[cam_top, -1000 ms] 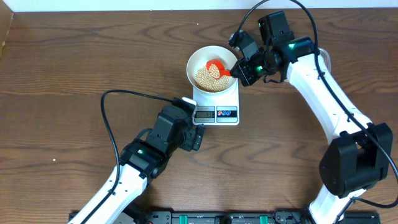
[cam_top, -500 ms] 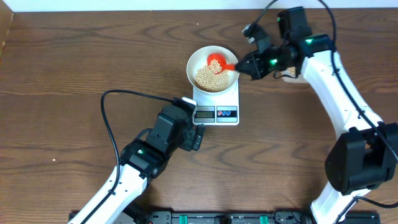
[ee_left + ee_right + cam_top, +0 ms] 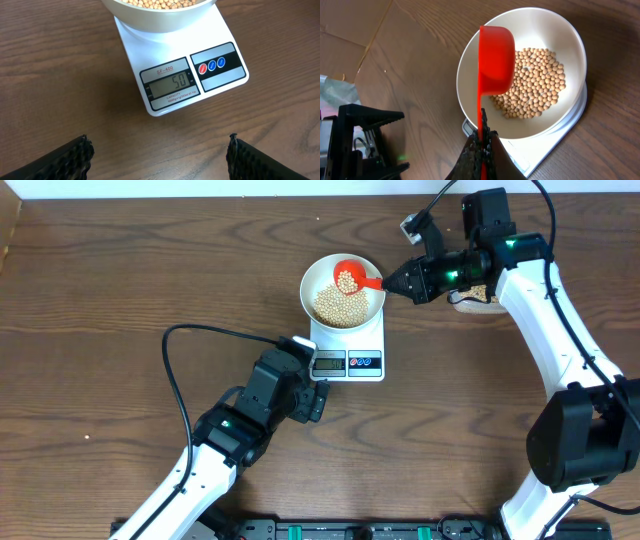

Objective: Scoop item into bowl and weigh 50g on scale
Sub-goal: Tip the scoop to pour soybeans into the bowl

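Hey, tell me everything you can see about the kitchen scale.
The scale is a small white rectangular digital kitchen scale, glossy plastic by its look, lying flat on the brown wooden table. Its front strip has a grey display reading 50 under the label SF-400, and a black panel with round red and blue buttons. A white bowl of pale beans sits on its platform; nothing else touches it.

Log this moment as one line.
right gripper: shut on red plastic scoop holding pale-tan beans above round white bowl | left gripper: open | white digital scale: display reads 50
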